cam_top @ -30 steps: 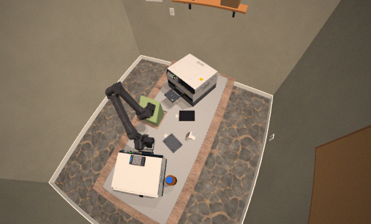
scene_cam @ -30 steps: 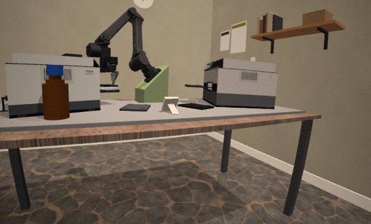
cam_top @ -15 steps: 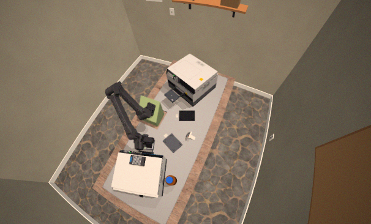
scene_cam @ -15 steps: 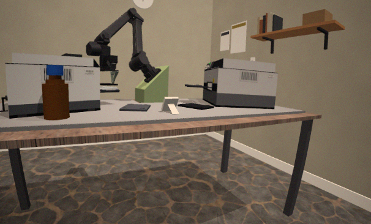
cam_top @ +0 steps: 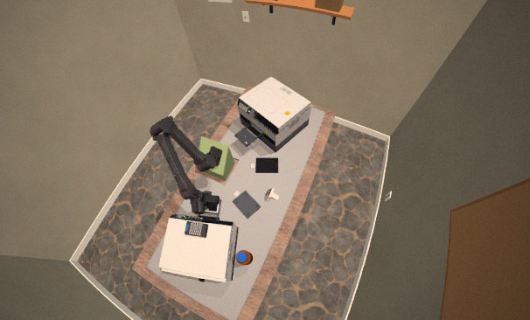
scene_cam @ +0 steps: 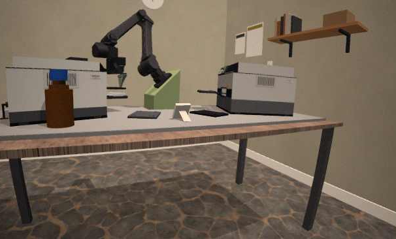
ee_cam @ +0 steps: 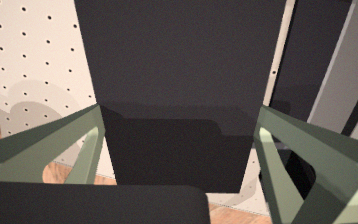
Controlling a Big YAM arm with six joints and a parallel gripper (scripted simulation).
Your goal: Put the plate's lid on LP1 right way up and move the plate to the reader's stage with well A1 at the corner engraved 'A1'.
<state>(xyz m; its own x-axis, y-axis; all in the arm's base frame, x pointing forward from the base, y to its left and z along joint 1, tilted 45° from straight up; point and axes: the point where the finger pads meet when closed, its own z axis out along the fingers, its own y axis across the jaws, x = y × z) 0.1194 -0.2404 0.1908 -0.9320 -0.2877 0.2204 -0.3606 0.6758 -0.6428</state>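
Note:
The gripper (scene_cam: pixel 121 85) (ee_cam: pixel 181 105) is shut on the dark lid (scene_cam: pixel 114 88) (ee_cam: pixel 180 55), with one fingertip at each long edge. The lid is level, a little above the white plate (scene_cam: pixel 116 94), with a visible gap between them. The plate rests on the dispenser's stage (scene_cam: pixel 120 96); its A1 corner cannot be made out. The reader's stage (cam_top: pixel 245 135) (scene_cam: pixel 206 91) sticks out of the reader and looks bare. A dark grey bench position (cam_top: pixel 247 204) (scene_cam: pixel 144 114) and a black one (cam_top: pixel 267 165) (scene_cam: pixel 211 113) look bare; their names are not readable.
The dispenser (cam_top: pixel 197 253) stands close beside the gripper. The capped bottle (cam_top: pixel 244 257) (scene_cam: pixel 59 108) stands upright beside it. The reader (cam_top: pixel 274 105) (scene_cam: pixel 260 95) is at the other end. A green wedge (cam_top: pixel 226 166) (scene_cam: pixel 168 95) and a small white stand (cam_top: pixel 273 194) (scene_cam: pixel 182 107) stand between.

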